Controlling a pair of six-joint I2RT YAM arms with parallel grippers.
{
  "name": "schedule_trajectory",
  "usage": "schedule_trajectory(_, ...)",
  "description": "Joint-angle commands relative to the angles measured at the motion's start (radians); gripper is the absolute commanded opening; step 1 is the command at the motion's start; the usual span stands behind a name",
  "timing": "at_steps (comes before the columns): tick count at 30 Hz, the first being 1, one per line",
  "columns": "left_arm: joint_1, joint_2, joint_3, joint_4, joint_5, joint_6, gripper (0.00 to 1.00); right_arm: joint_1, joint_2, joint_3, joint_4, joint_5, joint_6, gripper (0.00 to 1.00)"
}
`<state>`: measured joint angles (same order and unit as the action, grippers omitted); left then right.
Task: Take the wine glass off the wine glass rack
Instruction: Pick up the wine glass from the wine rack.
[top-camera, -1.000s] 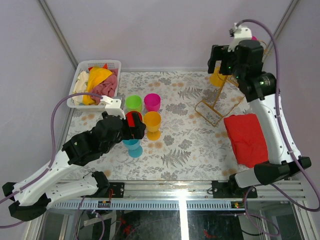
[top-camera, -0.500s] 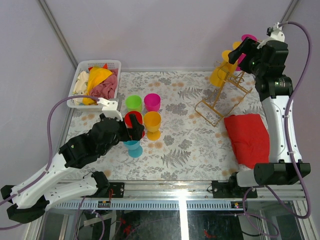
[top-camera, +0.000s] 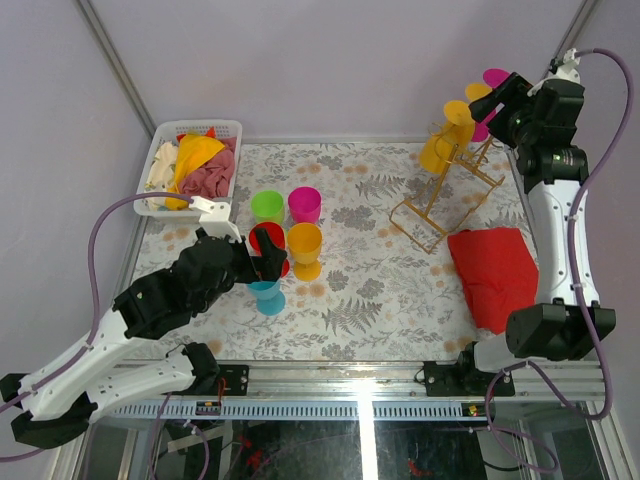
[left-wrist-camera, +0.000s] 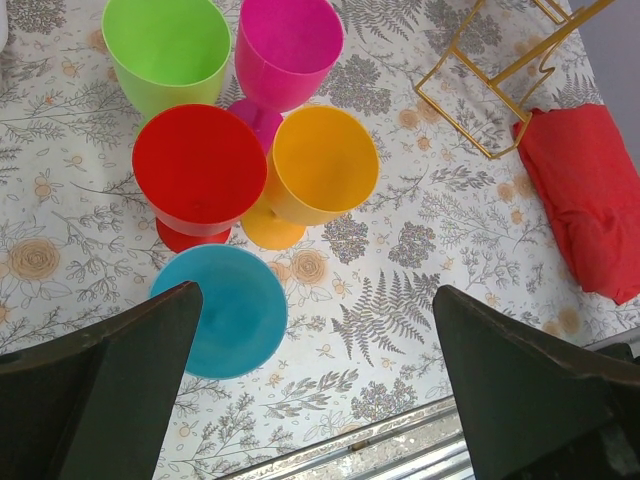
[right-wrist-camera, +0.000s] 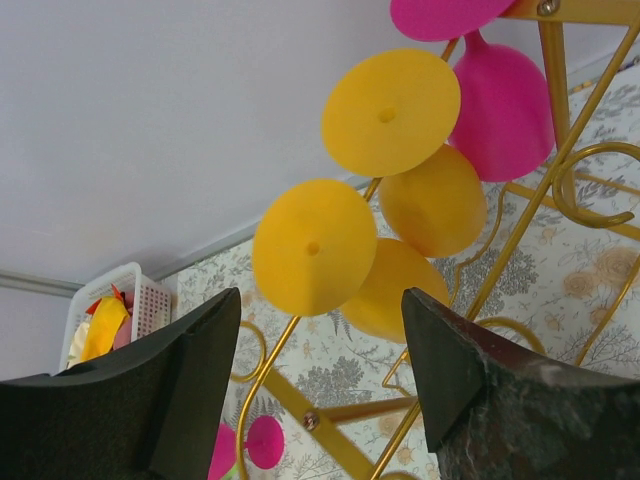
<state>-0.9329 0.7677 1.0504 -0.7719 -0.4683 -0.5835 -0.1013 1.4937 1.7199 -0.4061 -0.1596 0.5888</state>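
Primarily, the fern-printed tabletop (top-camera: 370, 290) gives little hold to the thin gold-coloured wire wine glass rack (right-wrist-camera: 552, 100) at its far right. A pull across the rack's arms rather than along them could tip or drag it. The yellow opaque plastic wine glass (right-wrist-camera: 313, 247) hangs bowl-down from the rack, close to a second yellow glass (right-wrist-camera: 390, 112) and a magenta one (right-wrist-camera: 505, 105). A careless lift may knock these off. The right end effector (right-wrist-camera: 320, 310) is released, its fingers spread before the nearest yellow foot and grasping nothing. The left end effector (left-wrist-camera: 318, 295) is also released. The wire looks smooth, round and curled into hooks. Each glass has a flat disc foot, slim stem and glossy, probably slippery, bowl.
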Motion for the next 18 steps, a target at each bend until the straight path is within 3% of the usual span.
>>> schedule_trajectory(1,0.008,-0.011,-0.008,0.057,0.004,-0.016,1.0,-0.023,0.056,0.065,0.0,-0.103,0.058,0.7)
schedule_trajectory(18,0.008,-0.009,-0.012,0.062,0.024,-0.021,1.0,-0.034,0.088,0.051,0.057,-0.106,0.068,0.59)
